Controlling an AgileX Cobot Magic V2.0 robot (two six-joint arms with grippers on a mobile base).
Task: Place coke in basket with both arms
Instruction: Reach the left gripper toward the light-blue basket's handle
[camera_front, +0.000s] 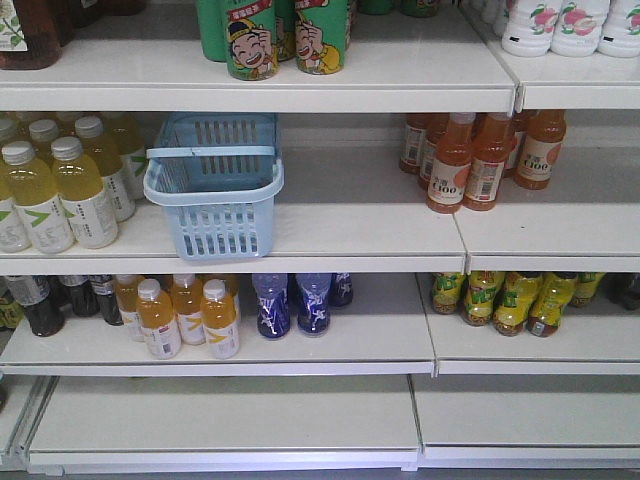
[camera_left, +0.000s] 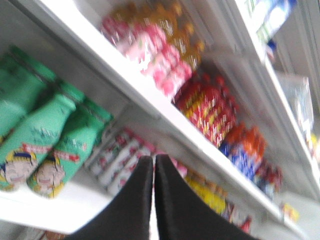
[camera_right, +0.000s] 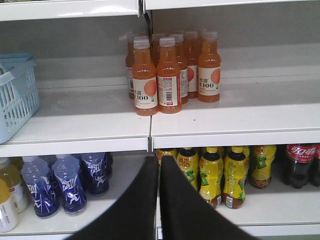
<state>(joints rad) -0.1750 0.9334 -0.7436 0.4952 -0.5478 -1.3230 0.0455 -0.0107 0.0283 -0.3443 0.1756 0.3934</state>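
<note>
The light-blue slotted basket (camera_front: 222, 232) stands on the middle shelf, left of centre, and nothing shows inside it. Its side appears at the left edge of the right wrist view as basket (camera_right: 16, 97). Dark coke bottles with a red Coca-Cola label (camera_right: 299, 164) stand at the far right of the lower shelf. My right gripper (camera_right: 159, 160) is shut and holds nothing, in front of the shelf edge and well left of the coke. My left gripper (camera_left: 154, 159) is shut and holds nothing; its view is blurred and tilted. Neither arm shows in the front view.
Orange C100 bottles (camera_right: 170, 75) stand right of the basket. Pale yellow bottles (camera_front: 60, 185) crowd its left. Below are blue bottles (camera_right: 67, 182) and yellow-labelled tea bottles (camera_right: 222, 175). Green cans (camera_front: 280, 35) stand on part of the top shelf. Blurred red bottles (camera_left: 207, 107) show in the left wrist view.
</note>
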